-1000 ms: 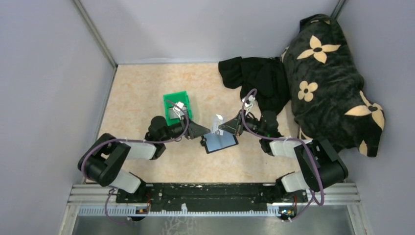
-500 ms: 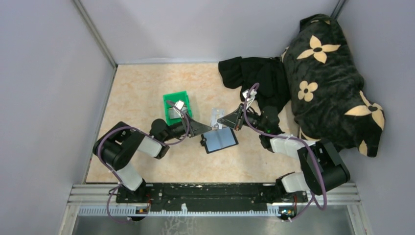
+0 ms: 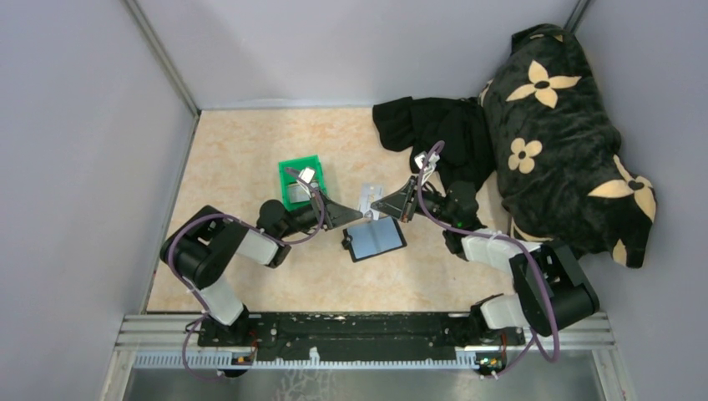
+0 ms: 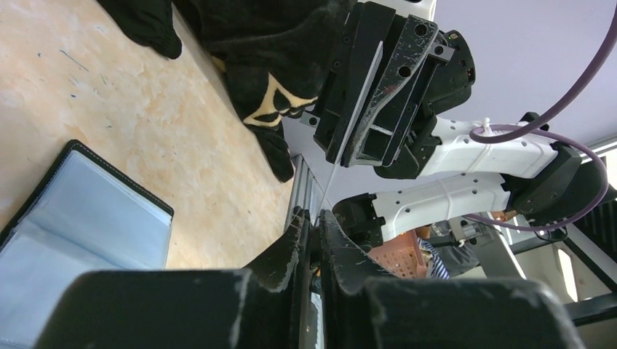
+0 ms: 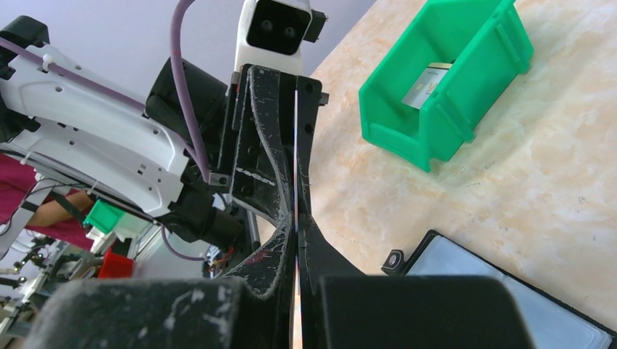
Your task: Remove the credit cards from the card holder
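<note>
Pale card (image 3: pixel 368 199) in left pincer (image 3: pixel 359 219), right pincer (image 3: pixel 376 204), card holder (image 3: pixel 377 240) open

Green bin (image 3: pixel 299 163), black cloth (image 3: pixel 438 129), perhaps flowered cushion (image 3: pixel 568 125)

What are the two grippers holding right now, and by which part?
One thin pale grey-white plastic card, seen edge-on: the left gripper pinches one end, the right gripper the opposite end. The black bifold card holder lies open, unheld.
</note>
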Robot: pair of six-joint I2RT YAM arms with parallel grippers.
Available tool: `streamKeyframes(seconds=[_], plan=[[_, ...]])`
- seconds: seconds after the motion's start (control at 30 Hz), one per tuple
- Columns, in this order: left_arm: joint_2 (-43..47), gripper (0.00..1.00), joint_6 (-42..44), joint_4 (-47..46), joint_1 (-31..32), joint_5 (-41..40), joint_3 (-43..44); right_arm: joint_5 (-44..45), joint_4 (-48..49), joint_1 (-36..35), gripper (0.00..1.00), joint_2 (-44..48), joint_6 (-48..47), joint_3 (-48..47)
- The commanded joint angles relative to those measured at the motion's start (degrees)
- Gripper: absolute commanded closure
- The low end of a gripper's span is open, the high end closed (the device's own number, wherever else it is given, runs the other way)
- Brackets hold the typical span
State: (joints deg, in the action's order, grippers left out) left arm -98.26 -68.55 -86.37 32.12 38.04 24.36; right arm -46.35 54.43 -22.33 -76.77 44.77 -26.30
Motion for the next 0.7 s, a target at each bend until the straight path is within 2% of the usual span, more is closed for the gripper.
streamKeyframes(seconds=[0.0,0.13,0.23,0.3,0.4,0.53,0.67], plan=[[0.36,0.88,-0.52,-16.23,0.18,-0.98,0.98,-0.9,3.08,0.27,1.0,2.12,0.27,-0.09],[1.36,0.88,-0.51,-16.2,-0.01,-1.58,0.61,-0.38,2.24,0.27,1.0,3.08,0.05,1.19],[1.4,0.75,-0.71,-16.2,-0.14,-2.48,0.42,0.04,1.95,0.27,1.0,3.87,0.16,2.22],[1.27,0.71,-0.74,-16.21,-0.29,-2.97,0.35,0.36,1.63,0.26,1.0,4.2,0.5,2.67],[1.07,0.71,-0.93,-16.2,-0.3,-3.51,0.56,0.6,2.28,0.2,1.0,4.75,1.24,3.51],[0.83,0.8,-1.2,-16.2,-0.3,-2.88,1.48,1.33,1.61,0.2,1.0,5.53,0.86,4.32],[0.38,0.73,-2.06,-16.2,-0.29,-1.55,2.15,1.26,1.66,0.25,1.0,4.92,0.68,3.71]])
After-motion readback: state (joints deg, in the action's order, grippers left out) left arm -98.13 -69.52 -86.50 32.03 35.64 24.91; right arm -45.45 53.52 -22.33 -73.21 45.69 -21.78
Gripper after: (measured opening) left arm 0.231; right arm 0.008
